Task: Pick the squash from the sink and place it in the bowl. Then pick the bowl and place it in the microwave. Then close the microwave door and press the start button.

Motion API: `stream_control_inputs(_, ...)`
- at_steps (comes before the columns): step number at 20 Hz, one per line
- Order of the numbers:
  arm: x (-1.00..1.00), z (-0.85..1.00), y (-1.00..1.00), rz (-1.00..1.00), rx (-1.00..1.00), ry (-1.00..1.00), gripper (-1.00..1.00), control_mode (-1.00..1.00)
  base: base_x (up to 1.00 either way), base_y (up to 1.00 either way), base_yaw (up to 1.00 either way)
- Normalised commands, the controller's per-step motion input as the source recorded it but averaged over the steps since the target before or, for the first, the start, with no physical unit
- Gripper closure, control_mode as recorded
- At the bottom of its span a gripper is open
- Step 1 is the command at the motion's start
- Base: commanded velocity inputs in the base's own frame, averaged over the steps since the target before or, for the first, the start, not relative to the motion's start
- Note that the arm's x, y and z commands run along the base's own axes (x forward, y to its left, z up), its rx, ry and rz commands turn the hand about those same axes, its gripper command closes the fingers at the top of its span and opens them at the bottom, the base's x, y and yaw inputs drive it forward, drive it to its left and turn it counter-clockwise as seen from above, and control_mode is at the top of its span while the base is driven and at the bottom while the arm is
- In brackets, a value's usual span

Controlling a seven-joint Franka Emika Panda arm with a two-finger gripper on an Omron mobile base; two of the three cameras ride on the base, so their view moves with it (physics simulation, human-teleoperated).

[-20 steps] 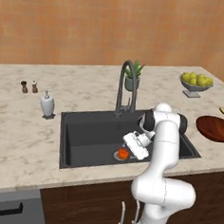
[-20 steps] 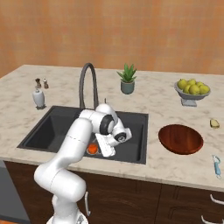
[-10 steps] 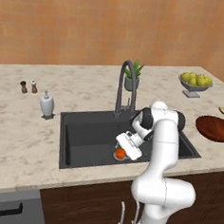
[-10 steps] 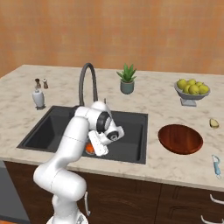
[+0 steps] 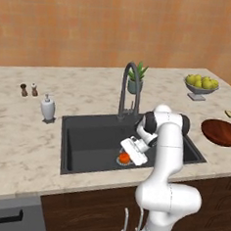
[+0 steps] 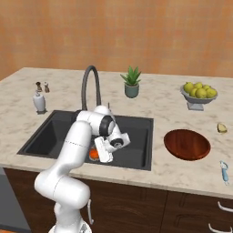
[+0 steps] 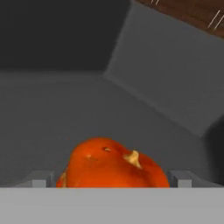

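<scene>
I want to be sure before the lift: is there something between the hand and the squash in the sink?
Nothing visible is. The hand is low in the sink, and the squash is gripped between its fingers, with no other object between them.

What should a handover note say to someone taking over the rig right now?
Gripper: low in the sink, fingertips either side of the squash, closed on it.
Squash: on the sink floor.
Bowl: empty, on the counter right of the sink.
Done: reach to the squash, grasp it.
Left: lift the squash out of the sink, put it in the bowl, bowl into the microwave, close the door, press start.
</scene>
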Motion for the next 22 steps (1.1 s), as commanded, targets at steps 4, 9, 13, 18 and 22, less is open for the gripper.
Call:
stream_control_inputs(4,0.0,-0.86,0.8,-0.27,-0.24,0.07,1.0,-1.0,0.0,0.0,0.0)
stream_control_inputs(9,-0.42,-0.21,0.05,-0.2,-0.04,0.0,1.0,-1.0,0.0,0.0,0.0)
stream_control_inputs(13,-0.65,0.34,-0.26,-0.2,0.05,-0.01,1.0,-1.0,0.0,0.0,0.0)
stream_control_inputs(18,-0.34,0.97,-0.38,-0.16,0.07,-0.03,1.0,-1.0,0.0,0.0,0.0)
stream_control_inputs(22,-0.37,1.0,-0.27,-0.14,0.02,-0.06,1.0,-1.0,0.0,0.0,0.0)
